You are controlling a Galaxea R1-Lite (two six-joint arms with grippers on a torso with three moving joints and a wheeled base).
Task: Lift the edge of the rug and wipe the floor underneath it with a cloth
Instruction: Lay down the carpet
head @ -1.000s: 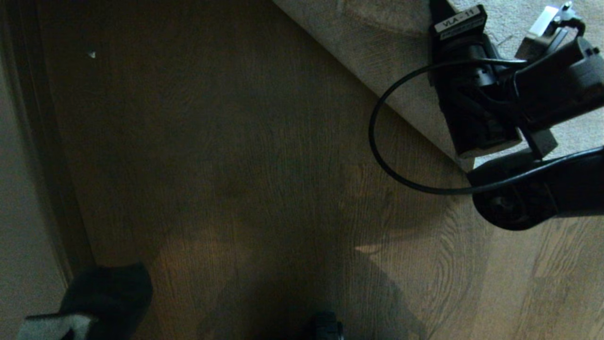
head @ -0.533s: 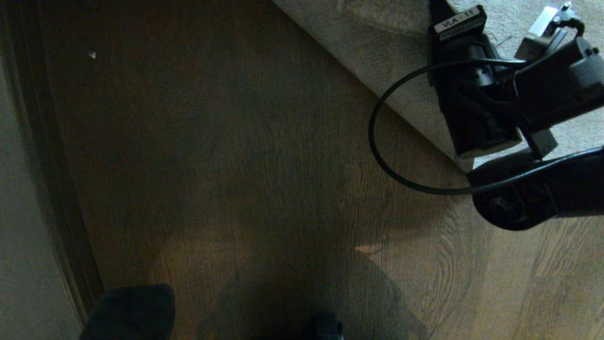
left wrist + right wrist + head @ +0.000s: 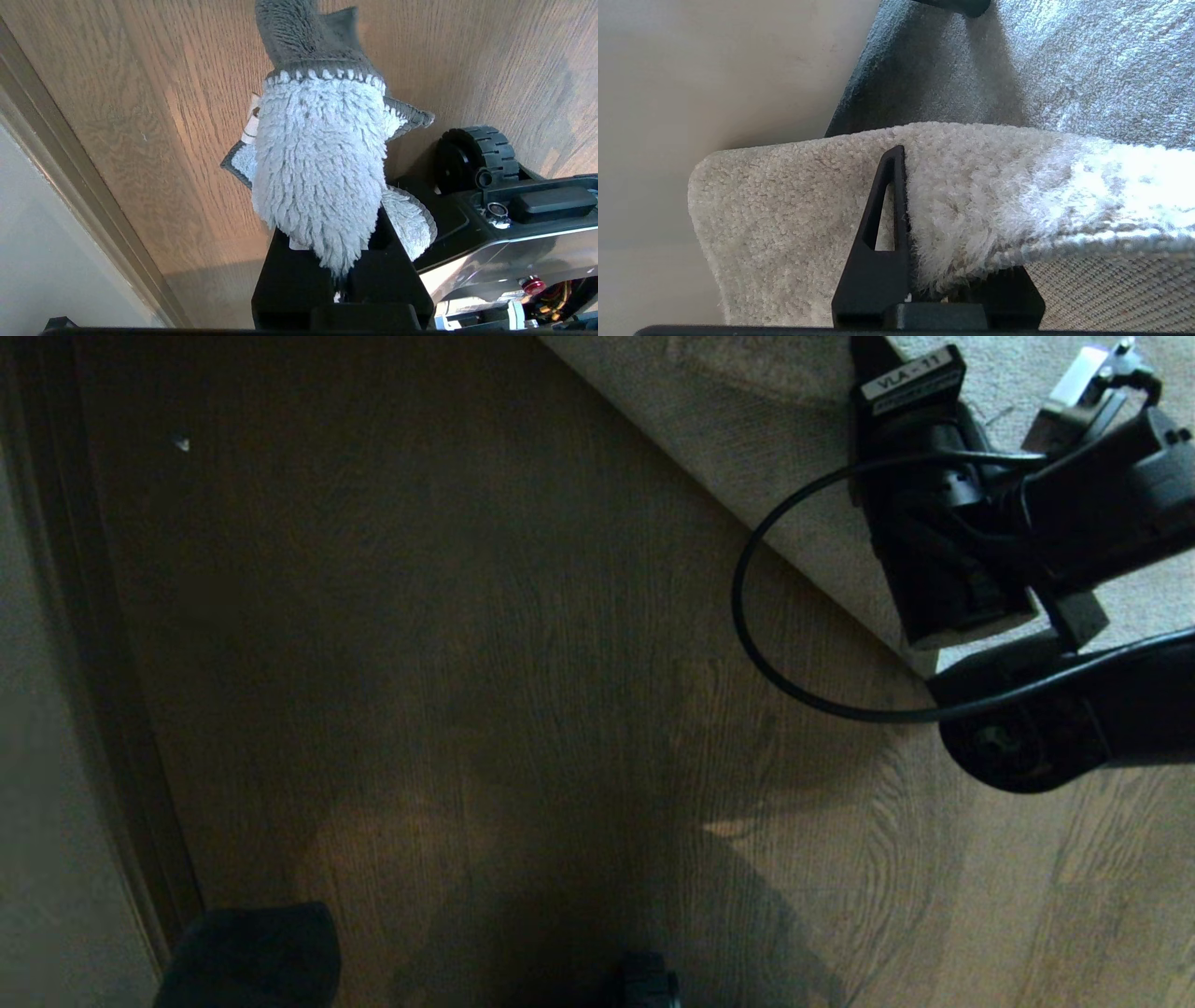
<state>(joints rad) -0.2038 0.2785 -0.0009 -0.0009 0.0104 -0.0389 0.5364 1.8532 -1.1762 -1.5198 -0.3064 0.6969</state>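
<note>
— Down by the robot's own base [image 3: 509, 224], what is the left pincer [image 3: 343, 280] carrying?

— It is clamped on the cloth [image 3: 320, 186], a soft, fluffy rag that flops over the pincer and hangs loose. I judge it light and limp: it will drag flat over boards, not push like a pad (a bunched grip near its middle suits it).

— Room to move there?

— Open floor [image 3: 523, 644] lies ahead, dark smooth boards, likely slick under the rag. A skirting strip [image 3: 88, 196] and pale wall [image 3: 42, 261] close off the left side.

— And farther on?

— The right pincer [image 3: 924, 284] is narrowed onto the rug edge [image 3: 962, 224], plush pile outside one finger [image 3: 882, 224], woven backing just showing below. In the head view the rug's border [image 3: 794, 569] runs diagonally across the boards. It looks thick and floppy but heavy for its size; holding close to the corner keeps the lifted flap small.

— Risk?

— The right arm's cable [image 3: 747, 616] loops over the strip to be wiped.
</note>
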